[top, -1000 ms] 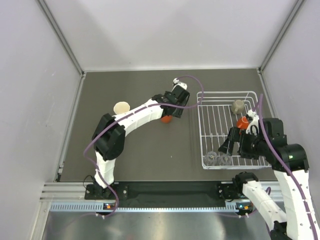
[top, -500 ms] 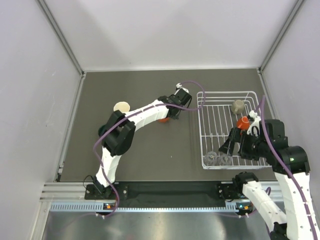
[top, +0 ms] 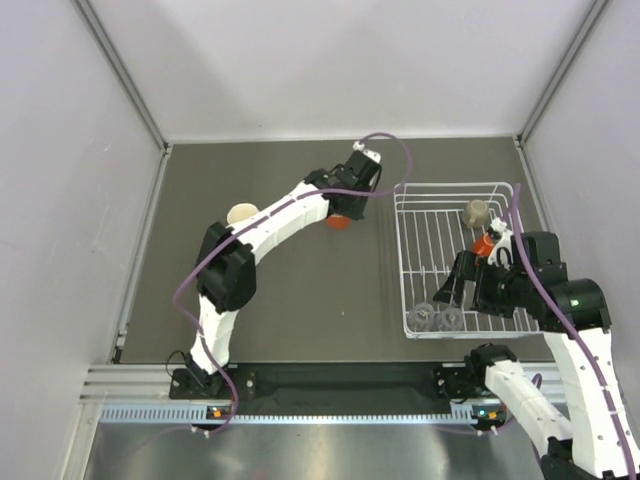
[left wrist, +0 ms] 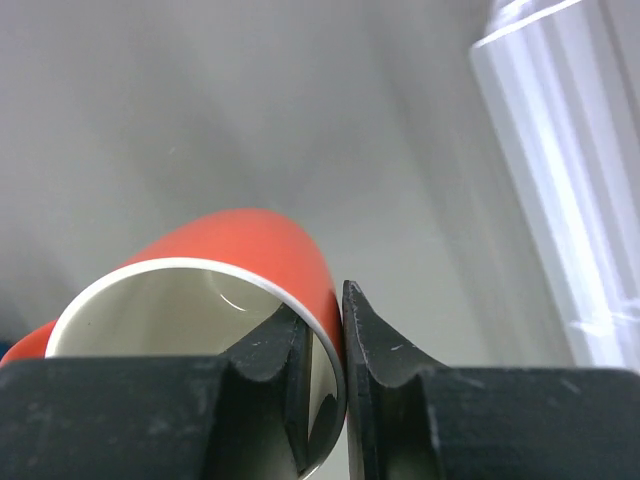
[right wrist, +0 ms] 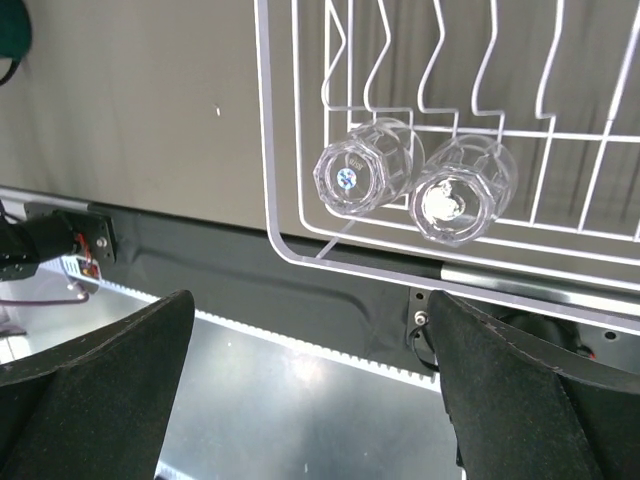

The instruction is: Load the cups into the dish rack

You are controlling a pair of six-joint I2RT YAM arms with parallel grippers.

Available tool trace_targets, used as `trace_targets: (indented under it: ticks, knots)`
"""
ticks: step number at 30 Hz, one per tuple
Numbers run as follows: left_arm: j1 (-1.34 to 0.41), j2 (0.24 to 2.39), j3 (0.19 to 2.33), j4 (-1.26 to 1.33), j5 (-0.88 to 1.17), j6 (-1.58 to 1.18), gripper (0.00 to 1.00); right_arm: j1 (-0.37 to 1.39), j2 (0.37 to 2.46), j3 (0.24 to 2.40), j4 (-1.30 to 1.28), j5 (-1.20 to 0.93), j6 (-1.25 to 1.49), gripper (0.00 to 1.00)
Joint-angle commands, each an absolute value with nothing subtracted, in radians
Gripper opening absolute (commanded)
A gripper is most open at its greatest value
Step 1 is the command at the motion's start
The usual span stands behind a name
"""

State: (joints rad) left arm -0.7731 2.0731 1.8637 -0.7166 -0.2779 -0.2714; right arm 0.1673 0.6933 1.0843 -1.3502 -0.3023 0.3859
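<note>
Top external view: on the dark surface (top: 300,300), with the white dish rack (top: 450,184) at its right, the left arm has swung its pincer (top: 346,212) farther from the arms' bases over the past second, level with the rack's far-left corner. The large orange mug (top: 340,222) travels with it, having stood nearer the bases a second ago. The left wrist view shows the hold: the jaws are all but closed on the mug's wall at the rim, one finger inside against the white, the other outside on the orange. The grey surface fills most of the background, and the mug is lifted and in transit, though it remains outside the rack. The right arm has barely stirred. Its pincer (right wrist: 310,300) hangs spread wide and empty over the rack's near-left corner.

The beige mug (top: 243,214) waits on the surface beside the left arm. A greyish cup (top: 477,212) sits at the rack's far end. Two clear glasses (right wrist: 365,175) stand side by side in the near-left corner. A dark green cup (right wrist: 12,40) shows at the edge of the right wrist view, outside the rack. The tiny orange cup (top: 484,244) sits inside, close by the right arm. Loading looks about half done.
</note>
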Motion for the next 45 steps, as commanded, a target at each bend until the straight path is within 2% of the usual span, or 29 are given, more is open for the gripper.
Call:
trace_targets:
  ticks: [1, 2, 5, 11, 14, 20, 28, 35, 38, 45]
  knots:
    - [-0.741, 1.841, 1.964, -0.648, -0.106, -0.310, 0.00, 0.170, 0.729, 1.072, -1.281, -0.354, 0.388, 1.00]
    - [-0.736, 1.789, 1.951, -0.628, -0.019, -0.317, 0.00, 0.170, 0.736, 1.071, -1.261, -0.370, 0.387, 1.00]
    - [-0.730, 1.709, 1.934, -0.595, 0.075, -0.333, 0.00, 0.170, 0.768, 1.072, -1.233, -0.391, 0.390, 1.00]
    - [-0.730, 1.629, 1.918, -0.728, 0.126, -0.308, 0.00, 0.170, 0.814, 1.075, -1.183, -0.434, 0.387, 1.00]
    - [-0.736, 1.557, 1.803, -0.764, 0.181, -0.276, 0.00, 0.170, 0.833, 1.068, -1.161, -0.449, 0.382, 1.00]
    - [-0.824, 1.413, 1.528, -0.810, 0.074, -0.262, 0.00, 0.170, 0.877, 1.039, -1.114, -0.485, 0.390, 1.00]
    - [-0.879, 1.296, 1.388, -0.747, 0.078, -0.365, 0.00, 0.172, 0.956, 1.032, -1.032, -0.547, 0.402, 1.00]
    - [-0.870, 1.221, 1.434, -0.637, 0.136, -0.445, 0.00, 0.173, 0.992, 1.055, -0.979, -0.635, 0.406, 1.00]
    - [-0.844, 1.192, 1.434, -0.522, 0.233, -0.498, 0.00, 0.179, 0.999, 1.089, -0.954, -0.687, 0.437, 1.00]
    - [-0.772, 1.075, 1.309, -0.051, 0.371, -0.681, 0.00, 0.193, 0.973, 1.212, -0.772, -0.862, 0.655, 1.00]
